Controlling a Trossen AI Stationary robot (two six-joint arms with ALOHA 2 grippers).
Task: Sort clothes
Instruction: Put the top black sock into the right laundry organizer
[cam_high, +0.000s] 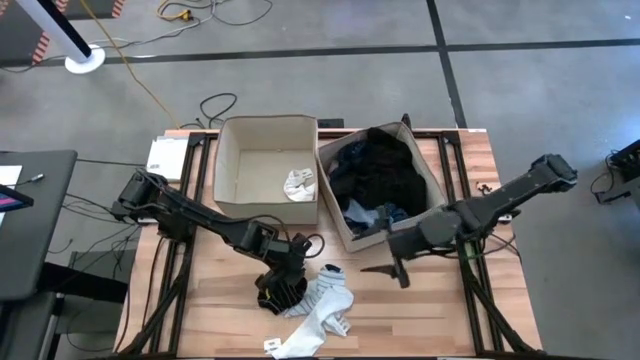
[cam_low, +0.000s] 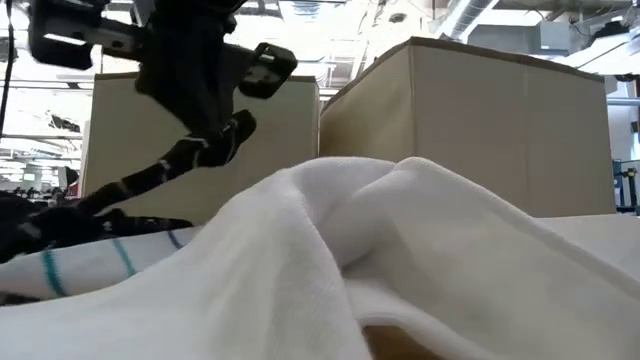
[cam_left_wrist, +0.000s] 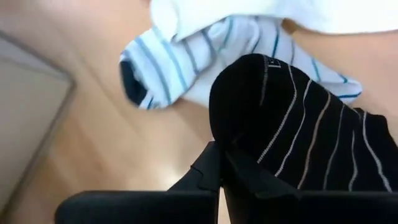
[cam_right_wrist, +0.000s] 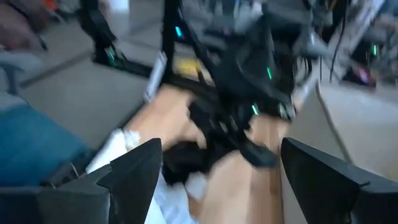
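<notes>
We have the left gripper (cam_high: 283, 285) down at the near middle of the table (cam_high: 420, 320), fingers pinched tight on a black sock with thin pale stripes (cam_left_wrist: 311, 130), taking it at one bunched end; in the left wrist view the cloth humps up right over the closed jaws. Touching that sock lies a white sock with blue stripes (cam_high: 325, 295), and a larger white piece (cam_high: 305, 335) runs off towards the near edge. The right gripper (cam_high: 398, 268) hangs just in front of the right bin (cam_high: 335, 215) with its fingers spread wide and nothing between them. That bin is heaped with dark clothes (cam_high: 385, 170); the left bin (cam_high: 235, 195) holds only a small white item (cam_high: 300, 184). We judge the sock to be light, limp and a little stretchy, so it should drape and swing from the pinch, not keep its shape. A hold on a thick fold seems safest to us, since a single thin layer could slip free, and the neighbouring white sock may drag along if the fabrics cling
</notes>
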